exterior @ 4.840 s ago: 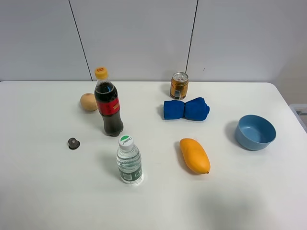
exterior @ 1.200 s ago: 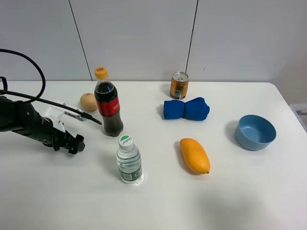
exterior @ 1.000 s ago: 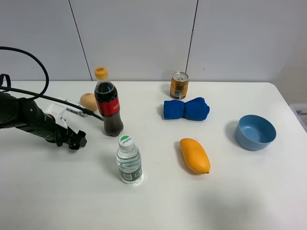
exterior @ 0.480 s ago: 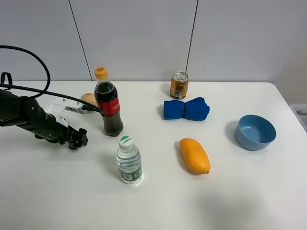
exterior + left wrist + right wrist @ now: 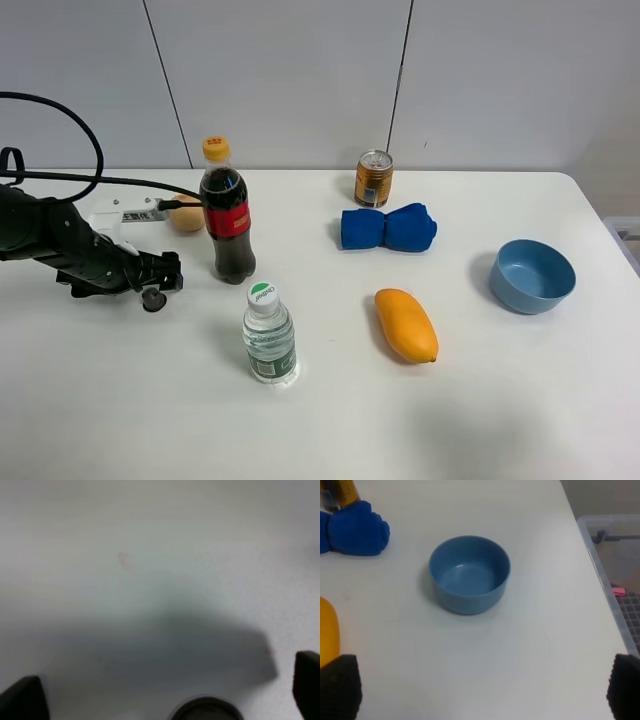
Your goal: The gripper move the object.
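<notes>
Since the view taken 4.8 s ago, the left arm has swung in from the left edge, while the object (image 5: 153, 299) lies where it did, on the left part of the surface (image 5: 330, 430), near the cola bottle (image 5: 227, 215). Left claw (image 5: 163, 283): low over the object, jaws spread wide, nothing held; the wrist view shows the object's rim between the jaw tips. Right claw (image 5: 481, 687): also wide open and empty, held high and well back from the blue bowl (image 5: 469, 574). Probable hazards: so small and low a piece may squirt out if pinched off-centre, and the trailing cable (image 5: 120, 181) runs close enough to the bottle to tip it. Surface white and matte; behind it, pale grey wall panels (image 5: 300, 80) with dark seams.
</notes>
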{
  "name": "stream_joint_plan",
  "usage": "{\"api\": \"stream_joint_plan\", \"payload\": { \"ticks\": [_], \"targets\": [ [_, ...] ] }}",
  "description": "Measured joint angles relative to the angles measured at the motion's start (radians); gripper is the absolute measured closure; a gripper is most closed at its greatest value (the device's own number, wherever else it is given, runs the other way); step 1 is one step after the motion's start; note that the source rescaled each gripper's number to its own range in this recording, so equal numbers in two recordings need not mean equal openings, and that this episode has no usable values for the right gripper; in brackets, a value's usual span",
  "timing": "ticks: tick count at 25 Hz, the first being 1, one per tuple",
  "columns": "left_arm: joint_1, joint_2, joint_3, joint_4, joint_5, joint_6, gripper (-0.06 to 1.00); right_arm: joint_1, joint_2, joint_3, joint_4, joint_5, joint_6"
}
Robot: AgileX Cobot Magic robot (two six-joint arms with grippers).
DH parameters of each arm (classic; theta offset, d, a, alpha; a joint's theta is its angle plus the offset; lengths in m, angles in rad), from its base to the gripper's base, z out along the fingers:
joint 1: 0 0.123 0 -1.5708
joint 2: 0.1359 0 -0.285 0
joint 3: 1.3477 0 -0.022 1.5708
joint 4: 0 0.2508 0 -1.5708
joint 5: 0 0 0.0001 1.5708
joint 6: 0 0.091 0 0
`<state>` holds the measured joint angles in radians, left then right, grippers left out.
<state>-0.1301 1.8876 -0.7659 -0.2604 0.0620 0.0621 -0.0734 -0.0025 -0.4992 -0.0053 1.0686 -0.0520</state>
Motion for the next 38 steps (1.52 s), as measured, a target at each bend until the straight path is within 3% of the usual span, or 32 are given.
{"api": "stream_joint_plan", "payload": {
  "ticks": [20,22,25,28,29,38],
  "targets": [
    [0.0,-0.011,-0.01,0.007,0.145,-0.007,0.07,0.0,0.0,0.0,0.005,0.0,0.0],
    [0.0,-0.013,-0.01,0.011,0.154,-0.007,0.17,0.0,0.0,0.0,0.005,0.0,0.0],
    [0.0,-0.014,-0.009,0.01,0.165,-0.012,0.43,0.0,0.0,0.0,0.005,0.0,0.0],
    [0.0,-0.014,-0.007,0.001,0.171,-0.02,0.86,0.0,0.0,0.0,0.005,0.0,0.0],
    [0.0,-0.014,-0.007,-0.001,0.172,-0.022,0.94,0.0,0.0,0.0,0.005,0.0,0.0],
    [0.0,-0.065,0.006,0.046,0.201,0.024,0.94,0.0,0.0,0.0,0.005,0.0,0.0]
  ]
}}
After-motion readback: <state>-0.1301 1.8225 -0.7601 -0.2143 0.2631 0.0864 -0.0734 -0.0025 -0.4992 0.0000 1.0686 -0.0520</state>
